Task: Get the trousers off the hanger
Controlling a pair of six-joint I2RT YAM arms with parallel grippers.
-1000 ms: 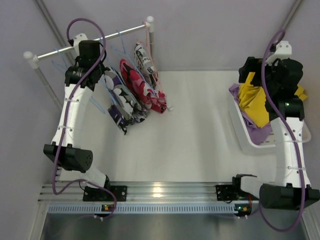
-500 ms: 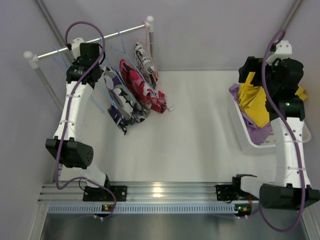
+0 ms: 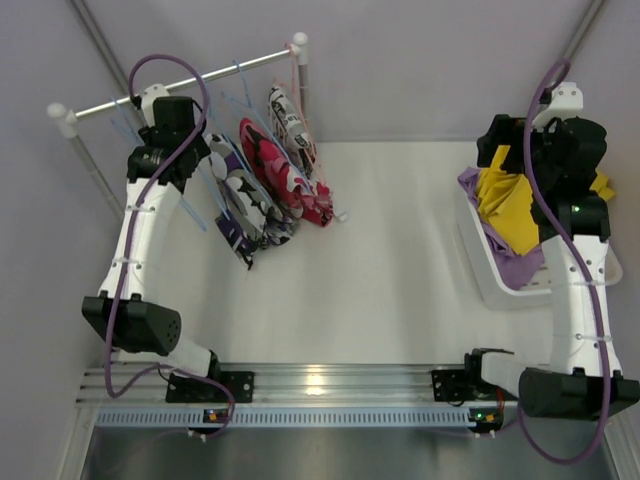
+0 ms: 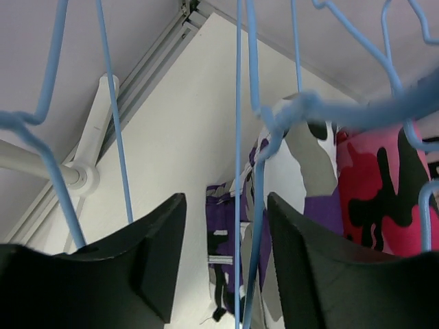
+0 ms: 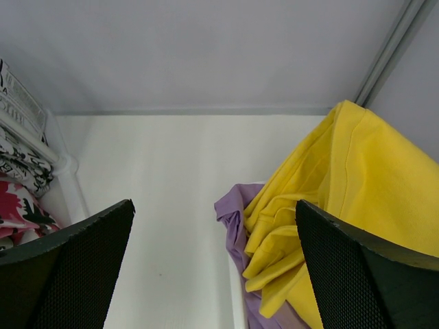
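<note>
Several printed trousers hang on blue and pink hangers from the rail: a purple-grey-white pair, a pink-red pair and a black-and-white pair. My left gripper is up by the rail, open. In the left wrist view thin blue hanger wires run through the gap of the left gripper, touching neither pad, with the purple print trousers behind. My right gripper hangs open and empty over yellow trousers and lilac trousers in the basket.
A white basket stands at the table's right edge. The rail's posts stand at the back left, close to the grey side wall. An empty blue hanger hangs left of the printed pairs.
My left gripper has gone from shut to open and drawn a little left and toward the front; its elbow has swung left. The right arm has not moved.
</note>
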